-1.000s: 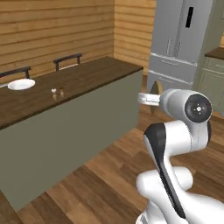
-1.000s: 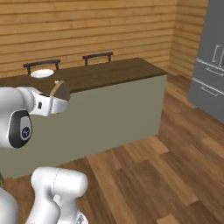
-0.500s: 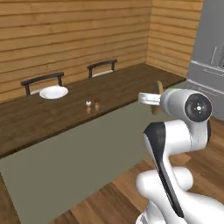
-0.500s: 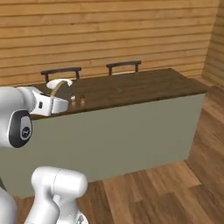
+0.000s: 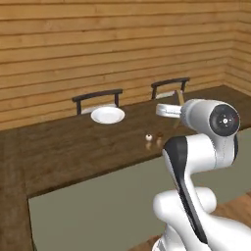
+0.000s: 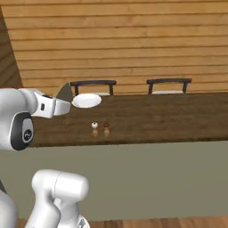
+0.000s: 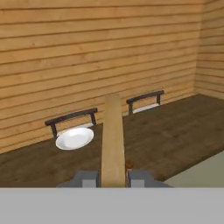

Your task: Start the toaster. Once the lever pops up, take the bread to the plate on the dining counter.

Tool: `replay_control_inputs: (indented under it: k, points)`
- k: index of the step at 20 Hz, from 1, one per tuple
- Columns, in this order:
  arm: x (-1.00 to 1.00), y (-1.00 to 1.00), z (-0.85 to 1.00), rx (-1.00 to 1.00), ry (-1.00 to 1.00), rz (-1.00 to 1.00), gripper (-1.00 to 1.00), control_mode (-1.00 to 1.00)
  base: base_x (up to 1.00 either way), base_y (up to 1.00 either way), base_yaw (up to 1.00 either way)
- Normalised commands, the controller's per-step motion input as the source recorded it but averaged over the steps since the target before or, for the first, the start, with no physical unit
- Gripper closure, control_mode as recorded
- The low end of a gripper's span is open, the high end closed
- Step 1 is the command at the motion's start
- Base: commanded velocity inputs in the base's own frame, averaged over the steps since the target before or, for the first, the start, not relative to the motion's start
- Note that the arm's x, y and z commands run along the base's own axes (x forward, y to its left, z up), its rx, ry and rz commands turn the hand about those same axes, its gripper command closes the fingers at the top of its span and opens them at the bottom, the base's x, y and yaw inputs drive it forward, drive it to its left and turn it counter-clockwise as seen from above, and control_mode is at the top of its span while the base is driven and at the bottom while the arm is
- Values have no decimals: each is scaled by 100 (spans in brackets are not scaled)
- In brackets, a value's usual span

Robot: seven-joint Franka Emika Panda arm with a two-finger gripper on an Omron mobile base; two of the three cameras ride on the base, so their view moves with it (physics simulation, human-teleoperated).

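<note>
Gripper closed on the bread, pinched edge-on between both fingers; the slice stands thin-side toward the hand camera and juts forward. In the right base view the bread shows as a brown wedge at the arm's tip, held in the air on the near side of the tabletop. Mid-tabletop: two small shakers, one light, one dark, side by side. Farther back, near the far edge, the plate lies bare. Behind it, two dark chair backs against a wood-plank wall.
</note>
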Motion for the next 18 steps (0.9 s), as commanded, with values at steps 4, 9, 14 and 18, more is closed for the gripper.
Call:
replay_control_inputs:
  k: [4,9,14,18]
  points:
    - [0,0,0,0,0,0,100,100,100,0,38]
    - [0,0,0,0,0,0,100,100,100,0,29]
    - [0,0,0,0,0,0,100,100,93,0,12]
    - [0,0,0,0,0,0,100,100,6,0,0]
